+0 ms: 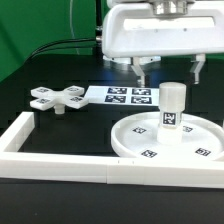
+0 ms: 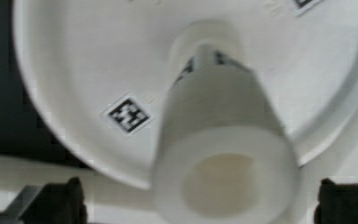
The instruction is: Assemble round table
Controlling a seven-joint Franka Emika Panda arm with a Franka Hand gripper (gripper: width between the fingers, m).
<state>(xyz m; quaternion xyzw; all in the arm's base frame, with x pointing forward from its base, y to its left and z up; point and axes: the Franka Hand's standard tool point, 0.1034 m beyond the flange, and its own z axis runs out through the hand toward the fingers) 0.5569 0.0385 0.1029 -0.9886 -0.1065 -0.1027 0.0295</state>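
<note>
The large rimmed round disc lies flat at the exterior view's right. The short cylinder leg stands upright at its middle. The cross-shaped piece lies apart on the black table at the exterior view's left. My gripper is open just above the leg, one finger to each side of the leg's top, touching nothing. In the wrist view the leg is seen from above between my dark fingertips, with the disc and its tags beneath. My gripper holds nothing.
The marker board lies flat behind the disc. The long white square-bar frame runs along the front edge and up the exterior view's left side. Black cables hang at the back.
</note>
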